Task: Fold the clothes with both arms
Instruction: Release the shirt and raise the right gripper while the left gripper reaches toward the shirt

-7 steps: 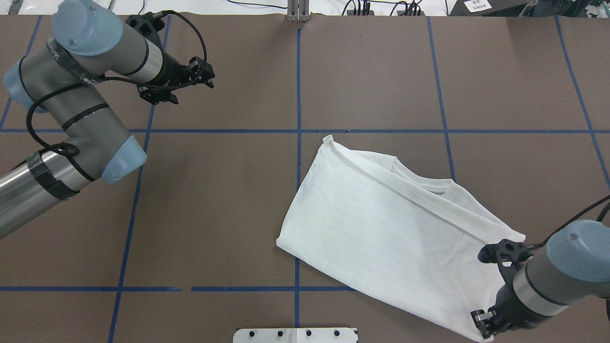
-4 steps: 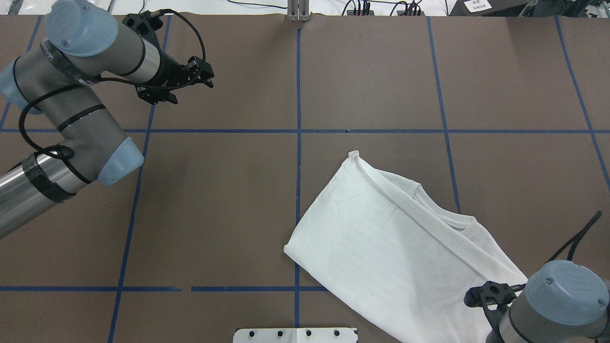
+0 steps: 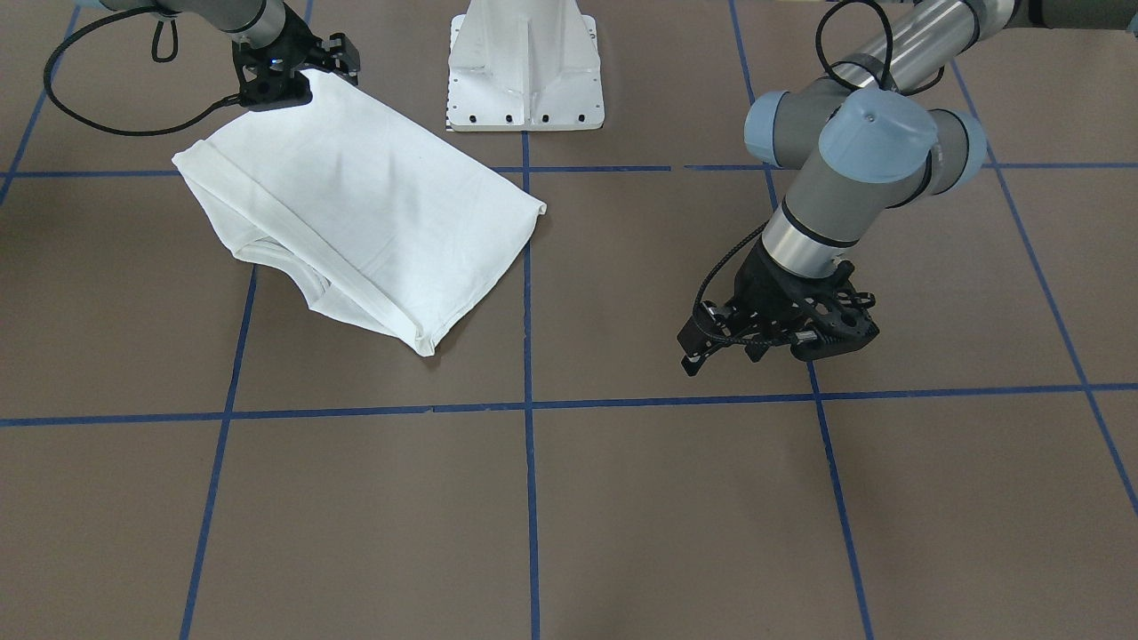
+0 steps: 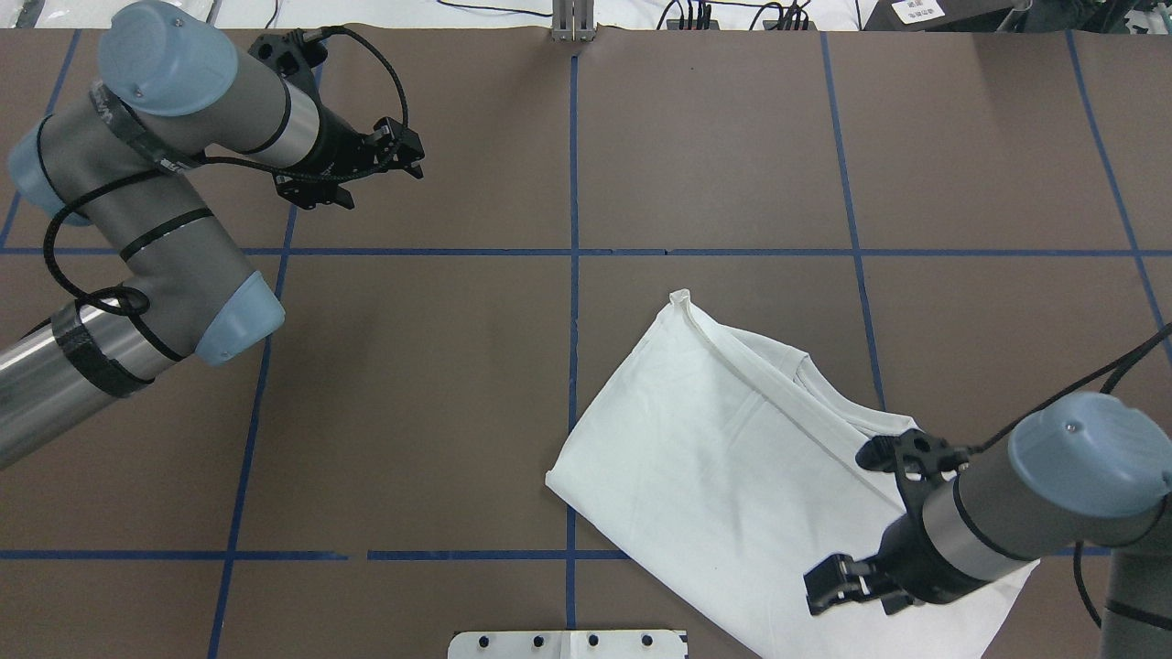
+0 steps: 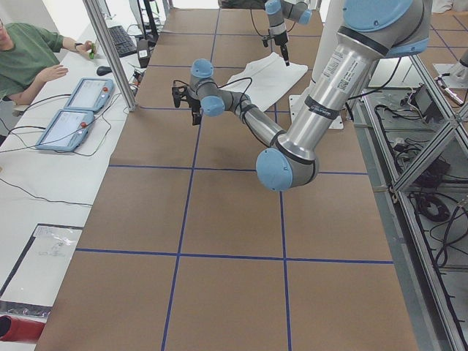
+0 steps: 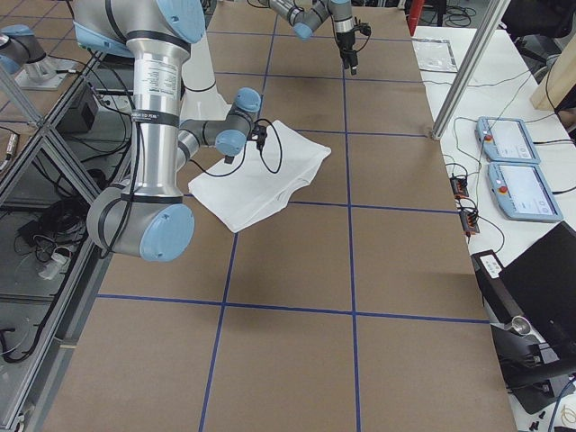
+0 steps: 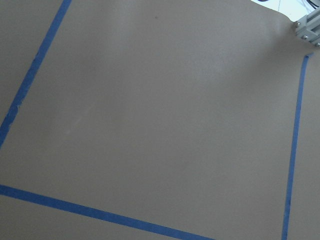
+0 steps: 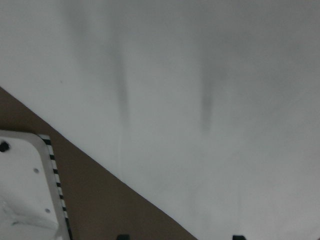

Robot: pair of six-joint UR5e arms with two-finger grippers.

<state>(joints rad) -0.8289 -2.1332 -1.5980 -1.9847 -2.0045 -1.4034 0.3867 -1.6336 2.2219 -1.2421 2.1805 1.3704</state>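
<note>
L arm (image 4: 165, 229) comes in from the left edge, bent at the elbow. L gripper (image 4: 412, 156) hangs over bare table (image 4: 714, 156) in the far-left square, well apart from the shirt. Its fingers look parted w/ nothing between them, and its wrist cam shows brown top, blue tape (image 4: 573, 183) and a metal bracket in the top-right corner.

Shirt (image 4: 714, 458) lies folded and slanted on the R half, near the robot's side. Its L corner just crosses the centre tape line and its near edge runs out of the overhead view beside the base plate (image 4: 568, 643). A long folded band runs diagonally across it, w/ the collar (image 4: 815, 380) peeking out beyond.

R gripper (image 4: 824, 586) is over the shirt's near-R part, at its edge in the front view. Its fingers are wide apart: both tips sit far apart at the bottom of the wrist cam, w/ white cloth filling the view. No cloth seen pinched. R arm (image 4: 1035, 494) covers the shirt's R corner.
</note>
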